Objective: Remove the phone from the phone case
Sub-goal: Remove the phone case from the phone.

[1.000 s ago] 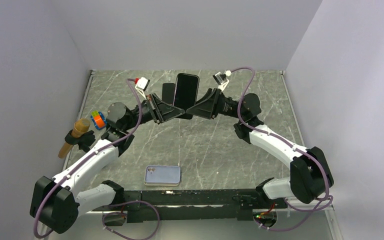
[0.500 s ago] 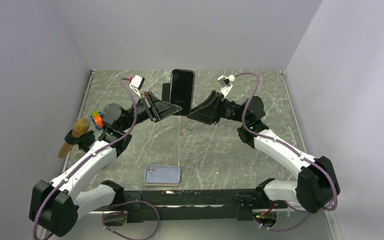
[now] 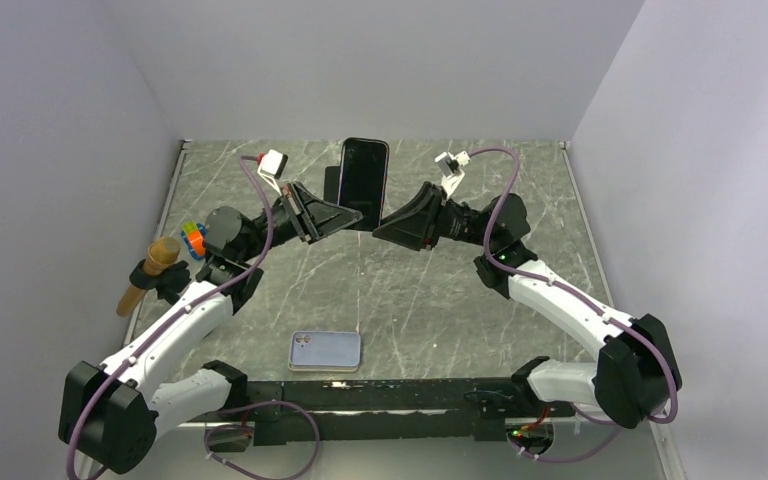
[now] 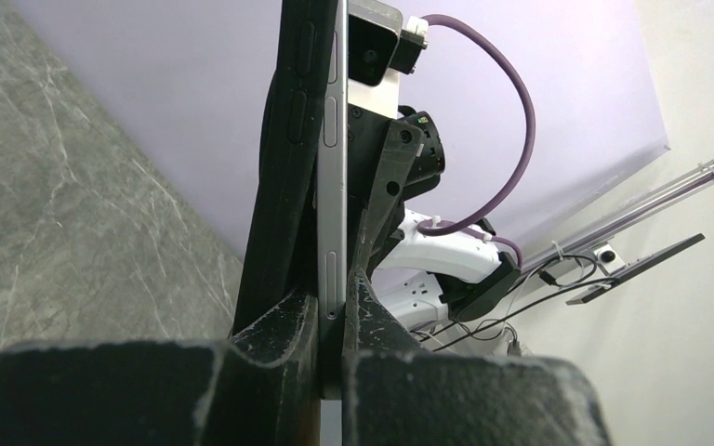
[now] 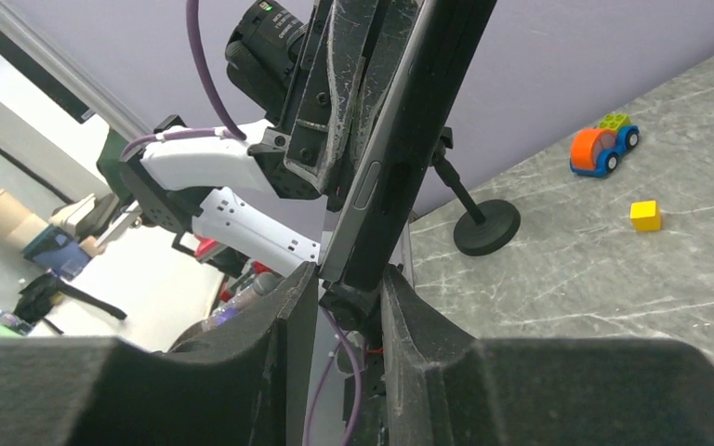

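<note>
Peeling step. My left claw (image 3: 355, 215) clenched phone (image 3: 363, 180) at 12 o'clock; right claw (image 3: 381, 222) straddled it, grip unclear. Next: pry phone case (image 4: 284, 186) off.

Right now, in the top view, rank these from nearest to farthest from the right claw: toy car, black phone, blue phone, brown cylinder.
1. Black phone, upright, at the right claw.
2. Blue phone, flat, near edge.
3. Toy car, left side.
4. Brown cylinder, far left.
</note>
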Action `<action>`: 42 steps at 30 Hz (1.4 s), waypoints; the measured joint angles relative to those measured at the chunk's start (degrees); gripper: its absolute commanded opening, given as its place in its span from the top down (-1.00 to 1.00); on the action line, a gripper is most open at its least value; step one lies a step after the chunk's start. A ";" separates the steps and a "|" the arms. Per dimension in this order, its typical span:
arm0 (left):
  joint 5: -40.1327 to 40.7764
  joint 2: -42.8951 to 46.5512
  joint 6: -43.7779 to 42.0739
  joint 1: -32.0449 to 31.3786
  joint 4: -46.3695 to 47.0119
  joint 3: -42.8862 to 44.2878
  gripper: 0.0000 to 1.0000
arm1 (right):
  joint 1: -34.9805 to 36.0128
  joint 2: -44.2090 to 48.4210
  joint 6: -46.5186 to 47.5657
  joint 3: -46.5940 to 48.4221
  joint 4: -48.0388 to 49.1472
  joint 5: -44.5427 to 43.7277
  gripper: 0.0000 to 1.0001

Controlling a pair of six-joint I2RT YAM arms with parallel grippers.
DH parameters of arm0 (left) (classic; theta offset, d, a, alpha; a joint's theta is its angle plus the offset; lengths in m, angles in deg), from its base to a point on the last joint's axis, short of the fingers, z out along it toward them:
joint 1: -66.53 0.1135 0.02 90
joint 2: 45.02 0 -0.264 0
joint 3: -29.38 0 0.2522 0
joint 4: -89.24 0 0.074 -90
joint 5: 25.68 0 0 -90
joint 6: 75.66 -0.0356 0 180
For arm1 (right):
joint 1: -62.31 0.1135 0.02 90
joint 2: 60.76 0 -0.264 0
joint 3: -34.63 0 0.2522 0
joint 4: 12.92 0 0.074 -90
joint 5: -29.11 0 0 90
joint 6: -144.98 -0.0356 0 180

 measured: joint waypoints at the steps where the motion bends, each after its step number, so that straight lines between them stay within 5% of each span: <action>1: -0.02 0.00 0.00 0.04 0.00 0.00 1.00 | 0.02 0.00 0.15 0.00 -0.02 -0.02 0.30; 7: -0.02 0.11 0.15 0.04 0.07 0.00 1.00 | 0.50 0.20 1.79 0.00 -1.33 -0.04 0.18; 26: 0.00 0.87 1.46 0.04 1.62 -0.02 1.00 | 0.96 0.22 2.91 0.00 -2.73 -3.21 0.26; 31: 0.00 0.87 1.46 0.04 2.14 -0.59 1.00 | 1.46 -0.15 2.25 0.13 -1.46 -4.76 0.40; 36: 0.22 1.01 1.42 0.15 2.19 -0.87 1.00 | 2.47 -2.01 1.01 0.63 1.22 -5.29 1.00; 42: 1.68 2.62 0.68 0.74 2.01 -1.97 1.00 | 3.21 -4.22 -1.05 1.60 2.29 -7.26 1.00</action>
